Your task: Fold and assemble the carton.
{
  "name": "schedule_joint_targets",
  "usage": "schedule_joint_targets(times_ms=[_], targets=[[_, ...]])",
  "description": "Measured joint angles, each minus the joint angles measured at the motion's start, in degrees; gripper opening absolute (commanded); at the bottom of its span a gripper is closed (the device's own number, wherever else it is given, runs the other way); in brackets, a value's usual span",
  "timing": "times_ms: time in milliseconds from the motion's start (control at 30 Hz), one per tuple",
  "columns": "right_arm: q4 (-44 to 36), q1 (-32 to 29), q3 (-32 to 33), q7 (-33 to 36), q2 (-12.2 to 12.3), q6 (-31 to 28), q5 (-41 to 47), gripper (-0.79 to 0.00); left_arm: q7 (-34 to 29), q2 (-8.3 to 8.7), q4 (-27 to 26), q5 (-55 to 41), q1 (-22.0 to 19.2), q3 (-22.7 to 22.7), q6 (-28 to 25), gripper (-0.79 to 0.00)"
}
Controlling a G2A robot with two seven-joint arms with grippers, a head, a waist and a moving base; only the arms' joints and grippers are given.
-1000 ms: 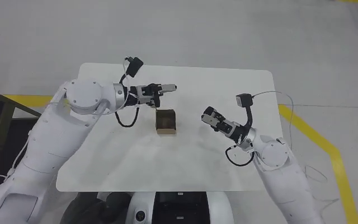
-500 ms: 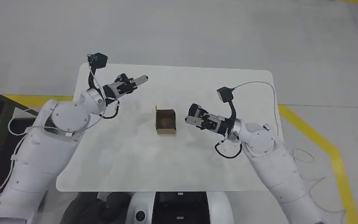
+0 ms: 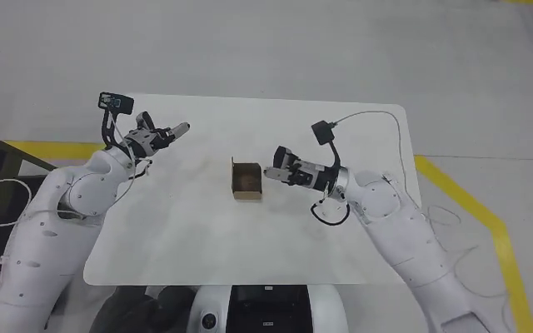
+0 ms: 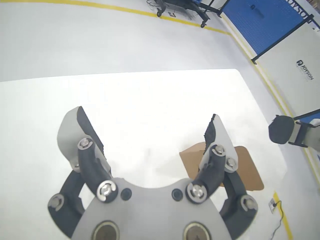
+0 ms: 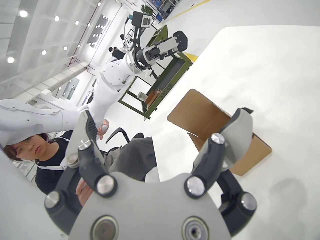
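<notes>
A small brown carton [image 3: 247, 180] stands in the middle of the white table [image 3: 200, 233] with its top open. My right gripper [image 3: 271, 166] is just right of the carton, almost at its side, fingers open and holding nothing; its wrist view shows the carton [image 5: 200, 118] close beyond the open gripper [image 5: 165, 123]. My left gripper [image 3: 176, 131] hovers near the table's far left corner, well away from the carton, open and empty. In the left wrist view the carton [image 4: 243, 166] lies partly behind one finger of the gripper [image 4: 147, 123].
A green cart [image 5: 162, 81] stands beside the table's left side. Bare table surface surrounds the carton on all sides. A yellow floor line [image 3: 479, 216] runs past the table's right edge.
My left gripper has pulled back from above the carton toward the table's far left corner. My right gripper has moved left, closing in on the carton's right side.
</notes>
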Motion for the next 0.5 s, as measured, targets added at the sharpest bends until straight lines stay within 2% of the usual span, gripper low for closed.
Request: schedule_joint_targets(times_ms=[133, 367, 500], targets=[[0.5, 2.4, -3.1, -1.8, -0.9, 3.6, -3.8, 0.000, 0.3, 0.06, -0.5, 1.0, 2.2, -2.5, -0.7, 0.000], [-2.4, 4.9, -7.0, -3.2, -1.8, 9.7, -12.8, 0.000, 0.3, 0.06, -0.5, 0.9, 2.3, -2.7, -0.7, 0.000], [-2.2, 4.5, -6.0, -2.6, -1.7, 9.8, -9.9, 0.000, 0.3, 0.06, -0.5, 0.9, 2.3, -2.7, -0.7, 0.000]])
